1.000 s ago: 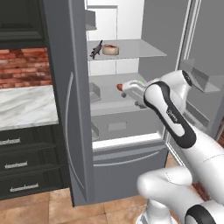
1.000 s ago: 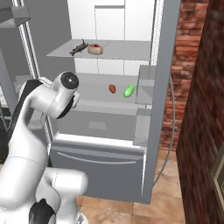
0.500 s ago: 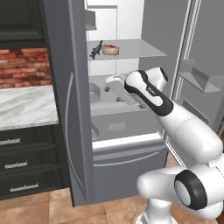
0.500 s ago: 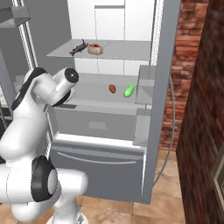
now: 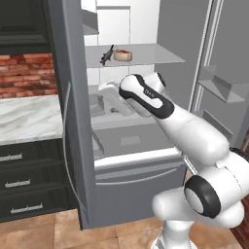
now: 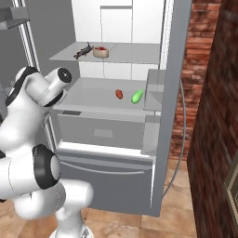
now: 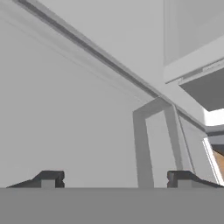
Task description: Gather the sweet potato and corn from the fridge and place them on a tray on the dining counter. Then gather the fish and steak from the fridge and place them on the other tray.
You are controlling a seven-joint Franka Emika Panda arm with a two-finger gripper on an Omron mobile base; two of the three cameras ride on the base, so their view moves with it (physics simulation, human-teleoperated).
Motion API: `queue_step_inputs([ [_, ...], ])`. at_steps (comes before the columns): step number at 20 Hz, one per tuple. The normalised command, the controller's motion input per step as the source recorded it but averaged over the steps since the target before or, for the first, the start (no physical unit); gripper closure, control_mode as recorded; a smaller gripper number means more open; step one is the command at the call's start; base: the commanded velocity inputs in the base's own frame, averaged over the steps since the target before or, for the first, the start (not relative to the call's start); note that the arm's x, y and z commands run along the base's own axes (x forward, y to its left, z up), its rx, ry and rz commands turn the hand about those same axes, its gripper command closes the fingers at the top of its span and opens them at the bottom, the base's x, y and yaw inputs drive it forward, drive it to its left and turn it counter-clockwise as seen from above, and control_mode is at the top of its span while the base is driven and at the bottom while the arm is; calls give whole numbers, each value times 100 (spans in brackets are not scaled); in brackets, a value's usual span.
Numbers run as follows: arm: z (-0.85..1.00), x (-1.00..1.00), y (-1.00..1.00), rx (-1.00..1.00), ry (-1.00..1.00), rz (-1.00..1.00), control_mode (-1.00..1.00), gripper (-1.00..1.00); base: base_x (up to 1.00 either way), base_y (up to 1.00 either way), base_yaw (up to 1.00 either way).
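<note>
You are facing the open fridge (image 6: 116, 121), its doors swung wide and the arm at the left door, pushing it further open from inside. On the middle shelf the sweet potato (image 6: 119, 94) and the corn (image 6: 136, 96) lie near each other but apart, toward the right, both untouched. On the shelf above sit the steak (image 6: 100, 51) in a shallow tan dish and a dark fish (image 6: 82, 50) just beside it. In the hand view the gripper (image 7: 116, 178) has its fingertips (image 7: 49, 178) spread wide with only the door's inner side between them, so it grasps nothing. My concern is aim: the hand looks toward the inner side of the left door and its bin, with neither vegetable ahead of it. If you clench here you likely catch air. Swinging right, the wrist could clip the door bins or knock the sweet potato into the corn.
</note>
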Motion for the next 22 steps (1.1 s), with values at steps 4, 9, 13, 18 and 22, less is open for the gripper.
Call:
queue_step_inputs([
  [4, -15, -1, 92, 0, 0, 6, -100, -100, 0, 0, 0],
  [9, -13, -16, 74, -3, -4, 3, -100, -100, 0, 0, 0],
  [13, 12, -52, -8, -18, -28, 0, -100, -100, 0, 0, 0],
  [18, 45, -71, -56, -25, -40, -4, -100, -100, 0, 0, 0],
  [22, 53, -58, -80, -23, -29, -8, -100, -100, 0, 0, 0],
])
